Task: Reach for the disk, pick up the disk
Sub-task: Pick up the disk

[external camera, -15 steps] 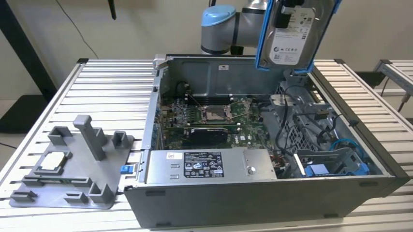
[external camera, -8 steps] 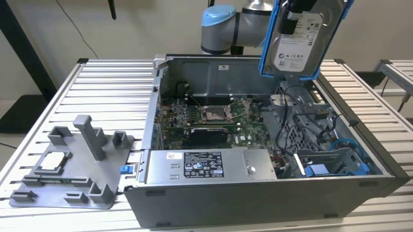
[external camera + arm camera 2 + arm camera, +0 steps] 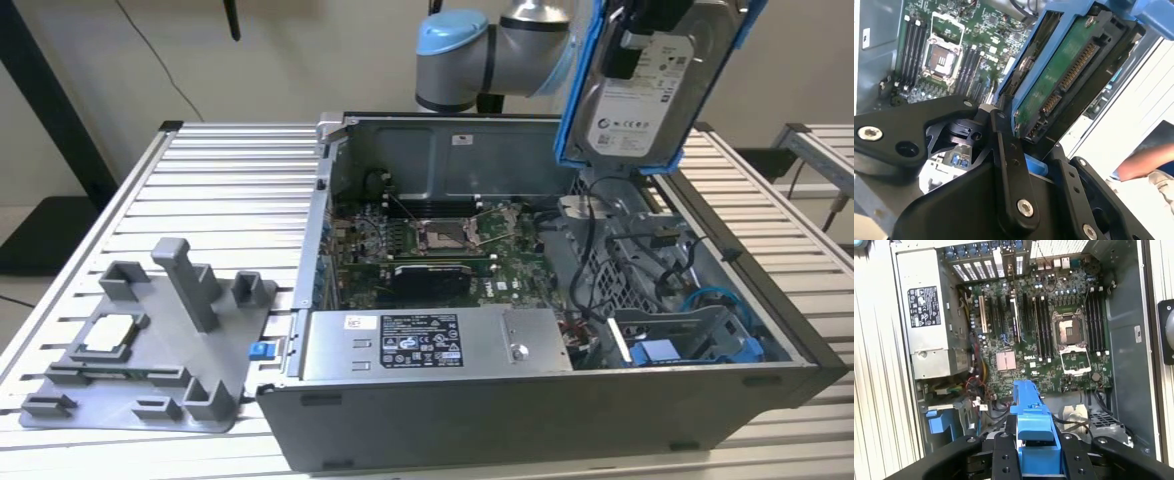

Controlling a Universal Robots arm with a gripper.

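The disk (image 3: 650, 92), a silver-grey drive with a white label in a bright blue bracket, hangs tilted in the air above the back right of the open computer case (image 3: 534, 410). My gripper (image 3: 627, 45) is shut on it from above. In the second wrist view the disk's green circuit board (image 3: 1064, 70) and blue frame sit clamped between the black fingers (image 3: 1010, 165) of my gripper (image 3: 1040, 155). In the first wrist view the blue bracket (image 3: 1031, 422) sticks out between the fingers (image 3: 1003, 455) of my gripper (image 3: 1036, 457), high above the motherboard (image 3: 1044, 335).
The case holds a motherboard (image 3: 427, 235), a power supply (image 3: 427, 345), cables and a fixed blue plastic part (image 3: 667, 350). A grey fixture (image 3: 147, 350) with a small square chip lies on the slatted table (image 3: 227, 180) at the exterior view's left. A person's arm (image 3: 1144, 160) is beside the table.
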